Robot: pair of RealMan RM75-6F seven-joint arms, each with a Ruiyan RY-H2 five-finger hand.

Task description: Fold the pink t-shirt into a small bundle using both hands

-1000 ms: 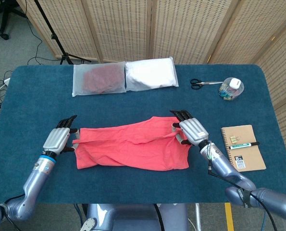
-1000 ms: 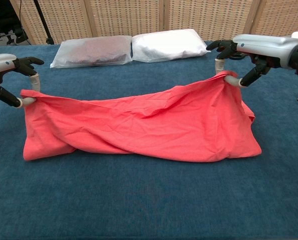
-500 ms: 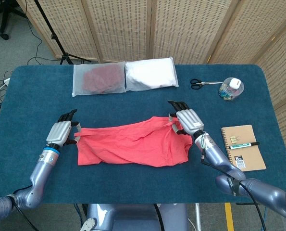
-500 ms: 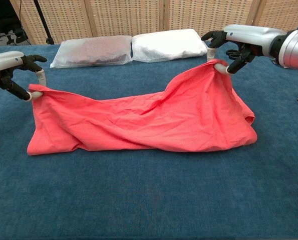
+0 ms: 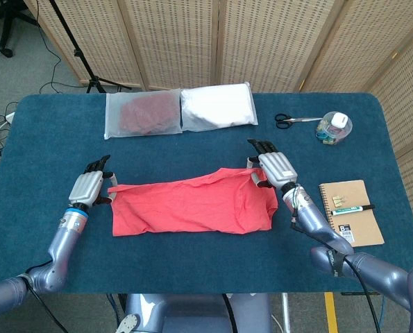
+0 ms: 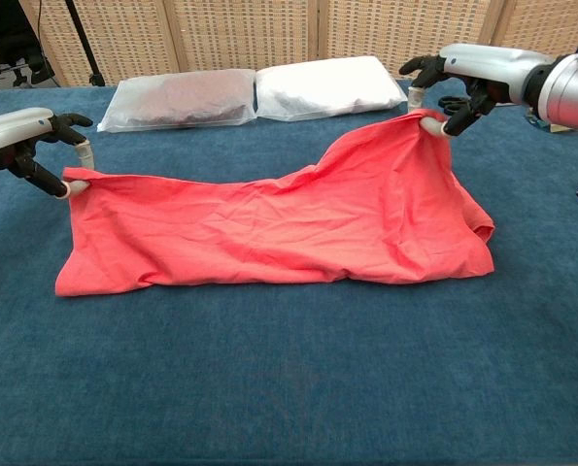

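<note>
Since a second ago, both corners of the pink t-shirt (image 6: 279,228) have been carried toward the far side of the table (image 5: 192,263), so the cloth now lies as a flatter, narrower band than it did then.

At the left, the left robot hand (image 6: 38,146) pinches the shirt's far-left upper corner between thumb and a fingertip, its other fingers curled above; the corner is held only slightly above the blue cloth of the table. From that pinch the shirt runs rightward across the middle of the table, its lower edge resting on the surface, its top edge sagging in the centre and rising again toward the right. There the right robot hand (image 6: 444,92) pinches the opposite upper corner, and holds it higher than the left one, so that the fabric peaks under it. The shirt thus hangs stretched between the two hands, each touching it only at its own corner.

The step in hand appears to be a lengthwise fold: the upper layer is held by both corners and drawn over the lower. The next move probably calls for both hands to lower their corners together and lay the edge flat and level before releasing, the right coming down further than the left; uneven lowering would likely leave a skewed fold.

Beyond the shirt lie two bagged garments (image 5: 178,109), and at the right scissors (image 5: 293,120), a small container (image 5: 334,127) and a notebook (image 5: 350,211), all well apart from the work.
</note>
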